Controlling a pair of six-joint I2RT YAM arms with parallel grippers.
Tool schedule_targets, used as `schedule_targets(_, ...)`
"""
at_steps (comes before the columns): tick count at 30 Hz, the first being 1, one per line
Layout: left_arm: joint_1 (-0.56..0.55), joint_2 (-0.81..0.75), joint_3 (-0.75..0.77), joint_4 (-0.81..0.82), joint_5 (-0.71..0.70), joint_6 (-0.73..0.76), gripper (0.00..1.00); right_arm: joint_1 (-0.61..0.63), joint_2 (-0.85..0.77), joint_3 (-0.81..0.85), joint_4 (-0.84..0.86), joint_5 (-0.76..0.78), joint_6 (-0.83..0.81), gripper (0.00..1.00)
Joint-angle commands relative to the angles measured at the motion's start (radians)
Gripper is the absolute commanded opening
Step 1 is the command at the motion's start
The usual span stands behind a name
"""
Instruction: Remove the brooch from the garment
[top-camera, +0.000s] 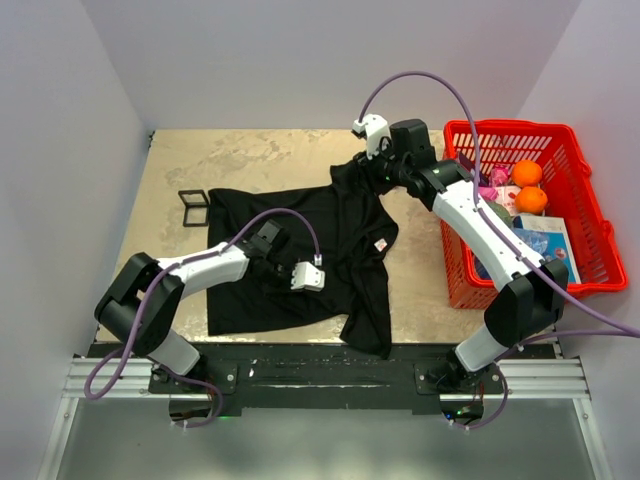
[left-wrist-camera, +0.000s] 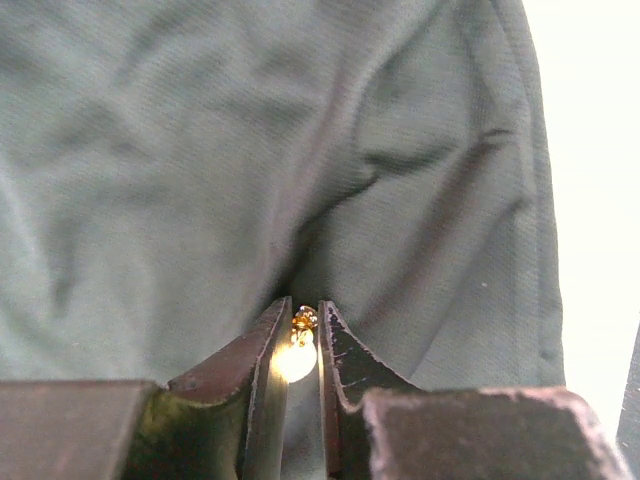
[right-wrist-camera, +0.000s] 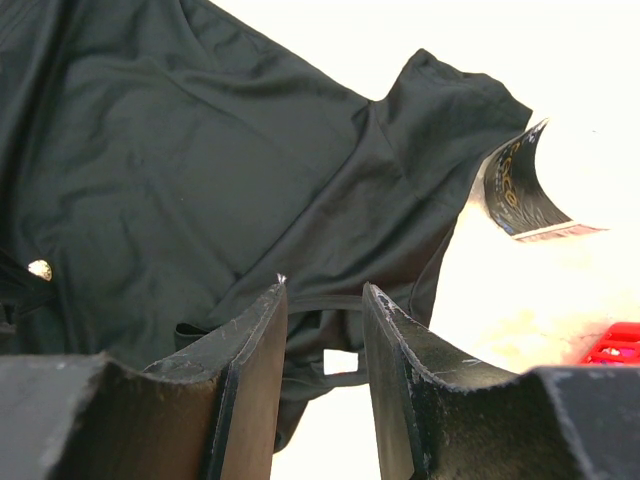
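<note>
The black T-shirt garment (top-camera: 330, 240) lies spread on the table, its white-and-red label (top-camera: 381, 246) facing up. My left gripper (top-camera: 287, 290) rests on the shirt's left part. In the left wrist view it (left-wrist-camera: 303, 308) is slightly open around the pale-golden brooch (left-wrist-camera: 298, 348), which glows between the jaws against the cloth (left-wrist-camera: 250, 150). My right gripper (top-camera: 368, 167) is at the shirt's far right corner. In the right wrist view it (right-wrist-camera: 322, 292) is part open and empty, well above the garment (right-wrist-camera: 200, 150). The brooch (right-wrist-camera: 40, 268) shows there as a bright speck at the far left.
A red basket (top-camera: 585, 215) with oranges (top-camera: 527, 173) and packets stands at the right, close to my right arm. A black square open frame (top-camera: 193, 207) stands left of the shirt. A black printed card (right-wrist-camera: 515, 190) shows past the shirt in the right wrist view.
</note>
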Motion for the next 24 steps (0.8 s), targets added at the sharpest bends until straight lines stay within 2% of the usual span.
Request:
schedule_targets(1,-0.005,0.005,-0.015,0.018,-0.036,0.028,0.26,-0.007,0.0,0.025,0.018,0.013,0.002,0.4)
schedule_targets(4,-0.005,-0.014,-0.028,0.021,-0.049,0.045,0.3,-0.007,0.006,0.031,0.016,0.01,0.002,0.4)
schedule_targets(6,-0.005,-0.012,-0.025,0.014,-0.06,0.053,0.29,-0.006,0.009,0.032,0.016,0.007,0.003,0.4)
schedule_targets(8,-0.005,-0.009,-0.02,0.008,-0.068,0.062,0.25,-0.007,0.01,0.031,0.019,0.005,0.005,0.4)
schedule_targets(13,-0.004,-0.024,-0.019,0.003,-0.082,0.068,0.08,-0.007,0.011,0.029,0.021,0.013,0.0,0.4)
schedule_targets(20,-0.002,-0.124,0.115,-0.129,0.001,-0.021,0.03,-0.006,0.012,0.036,0.012,0.024,-0.018,0.4)
schedule_targets(24,0.05,-0.17,0.201,-0.176,0.058,-0.047,0.02,-0.007,0.018,0.036,0.012,0.022,-0.023,0.4)
